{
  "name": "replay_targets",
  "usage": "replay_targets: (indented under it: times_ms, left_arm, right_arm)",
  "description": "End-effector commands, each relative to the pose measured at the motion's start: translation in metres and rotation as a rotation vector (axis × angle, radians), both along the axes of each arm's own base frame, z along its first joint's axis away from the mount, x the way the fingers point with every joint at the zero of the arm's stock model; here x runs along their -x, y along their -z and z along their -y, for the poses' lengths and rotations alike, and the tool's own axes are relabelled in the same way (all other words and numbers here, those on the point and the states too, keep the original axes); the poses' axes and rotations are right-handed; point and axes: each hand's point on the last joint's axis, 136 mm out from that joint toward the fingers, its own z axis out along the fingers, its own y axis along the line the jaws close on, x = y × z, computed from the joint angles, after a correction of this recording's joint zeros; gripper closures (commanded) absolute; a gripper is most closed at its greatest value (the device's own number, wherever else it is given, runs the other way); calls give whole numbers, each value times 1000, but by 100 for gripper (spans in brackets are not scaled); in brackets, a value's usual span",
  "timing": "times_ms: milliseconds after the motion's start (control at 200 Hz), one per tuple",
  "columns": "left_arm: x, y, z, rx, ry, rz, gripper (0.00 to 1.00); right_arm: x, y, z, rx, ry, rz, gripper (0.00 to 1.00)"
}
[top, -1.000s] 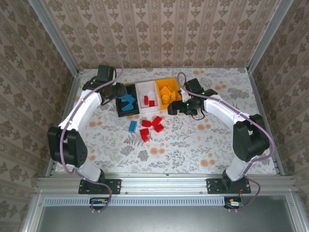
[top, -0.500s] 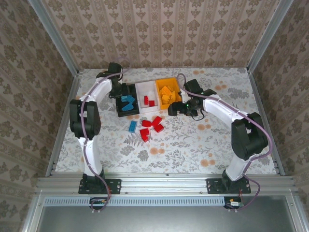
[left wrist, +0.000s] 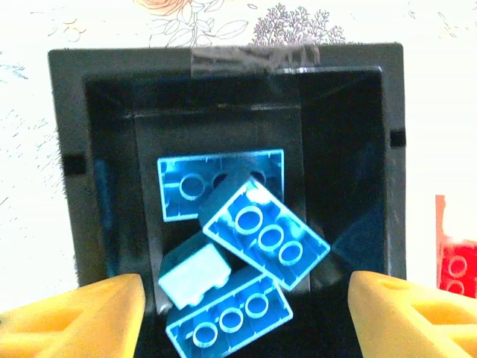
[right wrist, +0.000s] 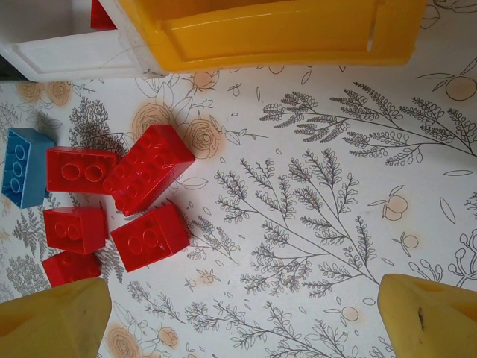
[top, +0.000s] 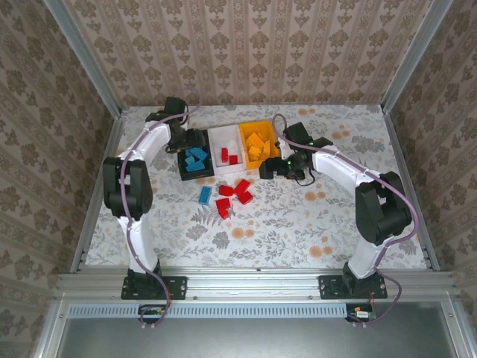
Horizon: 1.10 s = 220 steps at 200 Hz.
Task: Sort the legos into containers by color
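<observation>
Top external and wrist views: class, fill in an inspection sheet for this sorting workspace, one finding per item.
Surface: floral-patterned table, flat.
Job's things: black bin holds blue bricks; white bin holds red bricks; orange bin holds orange bricks; five loose red bricks and one loose blue brick lie on the table in front of the bins.
Clutter: nothing seen.
Grippers: left gripper open above the black bin, empty; right gripper open over the table by the orange bin, empty.
Cables: left-arm cable and right-arm cable run along the arms.
Surroundings: wallpapered walls; metal frame rail.
</observation>
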Motion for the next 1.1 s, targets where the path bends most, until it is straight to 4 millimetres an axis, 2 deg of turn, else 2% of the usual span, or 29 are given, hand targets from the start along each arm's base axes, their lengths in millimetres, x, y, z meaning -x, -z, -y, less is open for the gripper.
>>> replay_targets:
  times_ms: [0, 145, 285, 400, 475, 490, 515, 685, 1095]
  left_arm:
    - [23, -38, -1, -14, 46, 62, 24]
    - [61, -55, 5, -14, 118, 108, 20]
    - [107, -58, 16, -84, 236, 127, 17]
    - [147, -41, 23, -143, 316, 85, 16]
    - [164, -24, 17, -171, 312, 41, 16]
    - [171, -21, 24, -172, 335, 35, 16]
    - [176, -15, 23, -173, 335, 21, 16]
    - [184, 12, 30, -131, 325, -33, 16]
    - [166, 63, 41, -177, 341, -136, 19]
  right_arm:
    - [-3, -7, 1, -4, 8, 5, 6]
    - [-3, -11, -1, -19, 9, 10, 6]
    - [-2, -17, -3, -35, 9, 16, 5]
    - [-1, -21, -4, -47, 8, 25, 2]
    - [-1, -22, -5, -53, 8, 26, 1]
    - [-1, -22, -5, -54, 8, 26, 1]
    - [-1, -22, -6, -57, 7, 26, 0]
    - [0, -22, -8, -74, 7, 19, 0]
    - [0, -20, -5, -52, 8, 20, 0]
